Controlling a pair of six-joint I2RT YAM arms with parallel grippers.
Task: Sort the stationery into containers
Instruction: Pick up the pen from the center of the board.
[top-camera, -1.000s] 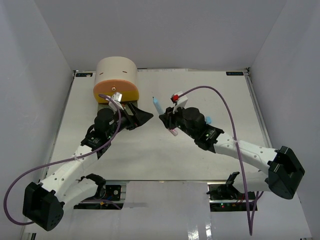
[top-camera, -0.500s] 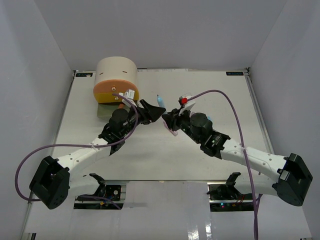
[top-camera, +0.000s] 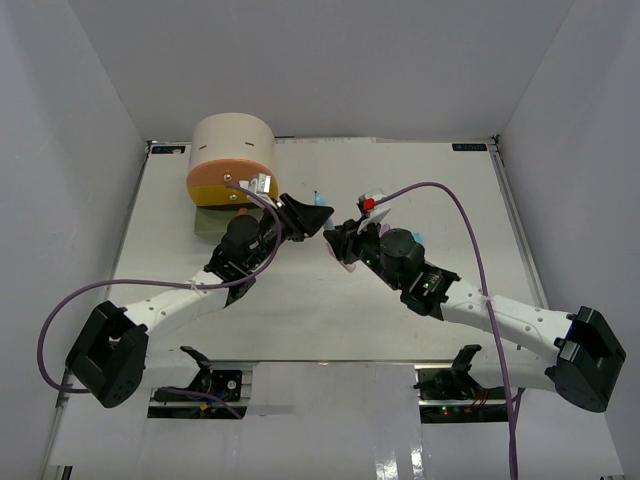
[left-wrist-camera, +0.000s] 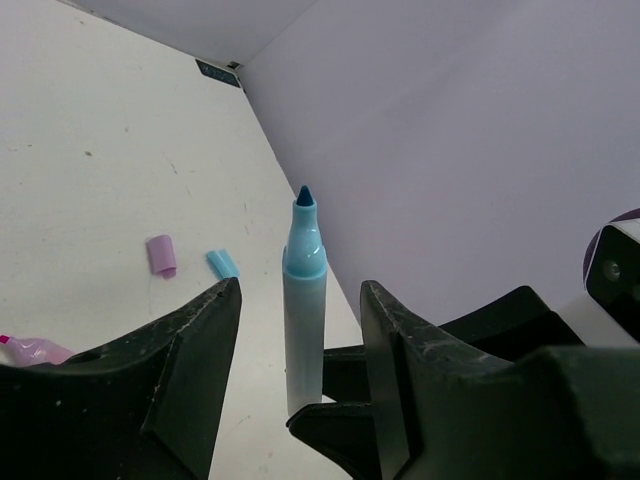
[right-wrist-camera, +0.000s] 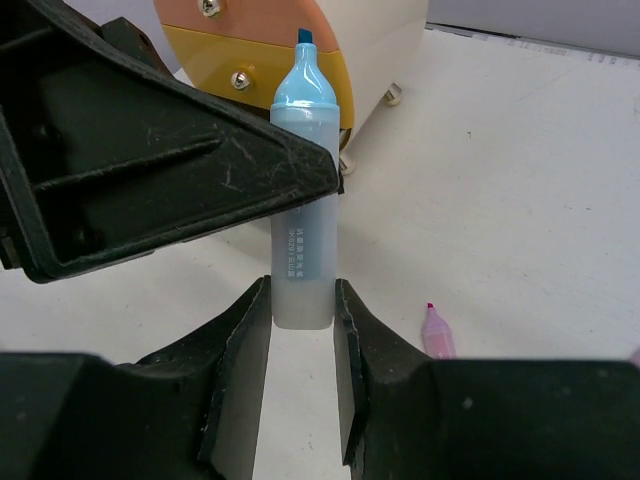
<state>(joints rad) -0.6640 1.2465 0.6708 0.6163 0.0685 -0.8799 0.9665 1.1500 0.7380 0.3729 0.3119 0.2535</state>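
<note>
One blue highlighter, one pink marker and two loose caps, a purple cap and a blue cap, are in view, with one beige cabinet. The right wrist view shows two of its drawers, the orange drawer and the yellow drawer, each with one knob.

A second ago the left gripper was close to the cabinet, well apart from the highlighter. It has since swung across and now straddles the barrel, jaws spread, with a gap on each side. The right gripper has drawn slightly back.

The highlighter is uncapped: pale translucent barrel, light blue collar, darker chisel tip pointing up. It stands upright above the table, right of the cabinet, its lower end pinched between the right fingers. The pink marker and both caps lie on the table.
</note>
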